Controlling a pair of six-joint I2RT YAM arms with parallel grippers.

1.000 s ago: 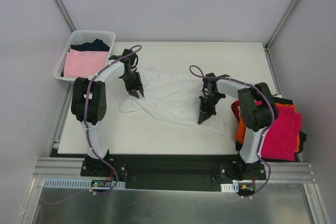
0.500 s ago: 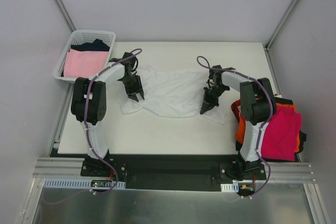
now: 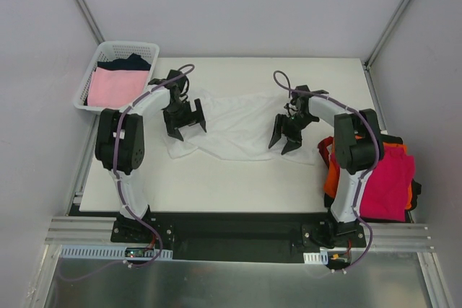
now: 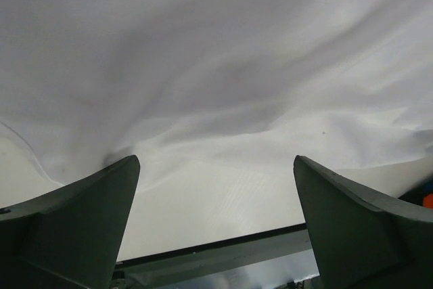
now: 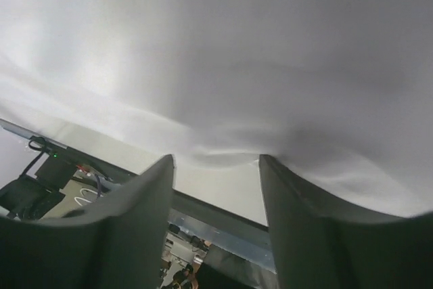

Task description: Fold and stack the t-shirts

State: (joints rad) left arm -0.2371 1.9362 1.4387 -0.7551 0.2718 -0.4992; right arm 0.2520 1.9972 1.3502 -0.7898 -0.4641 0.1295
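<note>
A white t-shirt (image 3: 238, 122) lies rumpled across the middle of the table. My left gripper (image 3: 188, 129) stands open over its left end, and in the left wrist view (image 4: 215, 160) nothing is between the fingers, with white cloth (image 4: 216, 65) just beyond them. My right gripper (image 3: 281, 146) is open at the shirt's right end; in the right wrist view (image 5: 216, 160) the cloth's edge (image 5: 223, 52) sits at the fingertips, ungripped. A magenta-red t-shirt (image 3: 386, 178) lies on an orange one (image 3: 330, 178) at the table's right edge.
A white lattice basket (image 3: 108, 52) at the back left corner holds a pale pink shirt (image 3: 115, 86) and a navy one (image 3: 128, 63). Grey walls close in the back and both sides. Bare table (image 3: 216, 178) shows in front of the white shirt.
The right gripper carried the white shirt's near edge toward the back, then both grippers opened and let go of it. The shirt now covers a narrower strip of the table.
</note>
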